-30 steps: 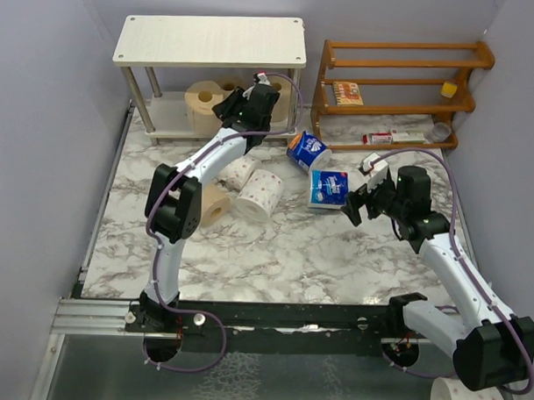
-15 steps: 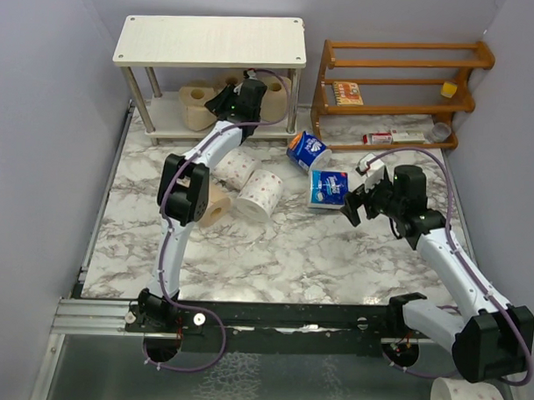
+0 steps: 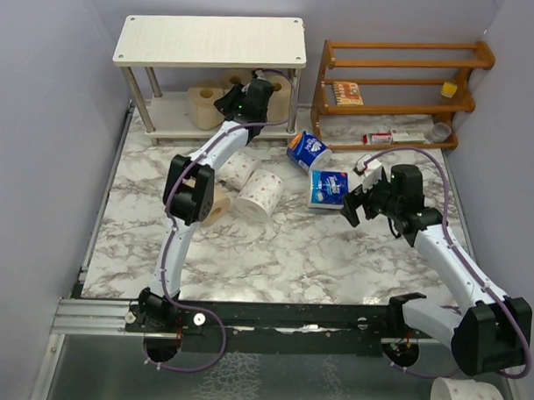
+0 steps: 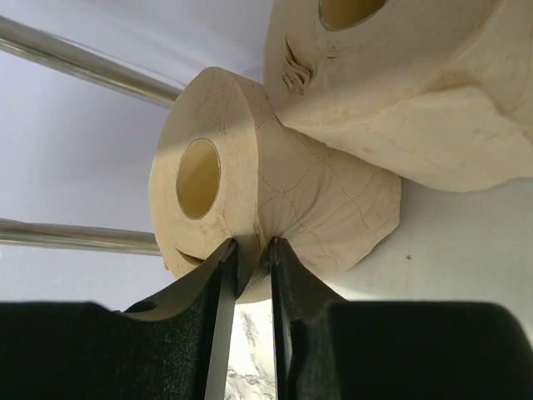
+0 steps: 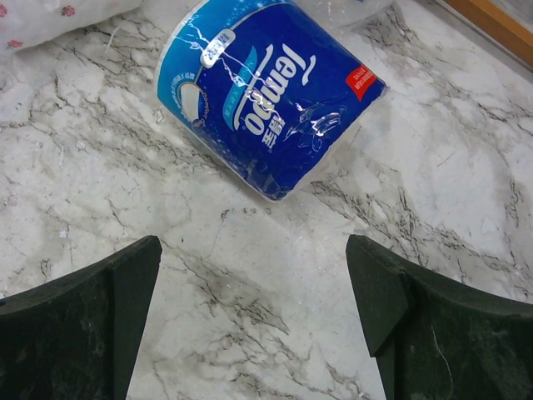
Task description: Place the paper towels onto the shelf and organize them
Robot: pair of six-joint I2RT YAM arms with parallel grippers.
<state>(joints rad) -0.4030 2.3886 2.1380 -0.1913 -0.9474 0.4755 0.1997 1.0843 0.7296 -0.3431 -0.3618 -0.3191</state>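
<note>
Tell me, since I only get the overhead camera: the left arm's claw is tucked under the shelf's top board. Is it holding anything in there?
Observer: Yes. Its wrist camera shows the left claw pinched on the rim of a tan roll standing upright.
Visitor: Is that roll by itself?
Observer: No. A second tan roll sits right against it, filling the upper part of that wrist view.
Visitor: And the other claw?
Observer: Its camera shows the right claw open wide, with the blue-wrapped roll lying just beyond the fingers, untouched.
</note>
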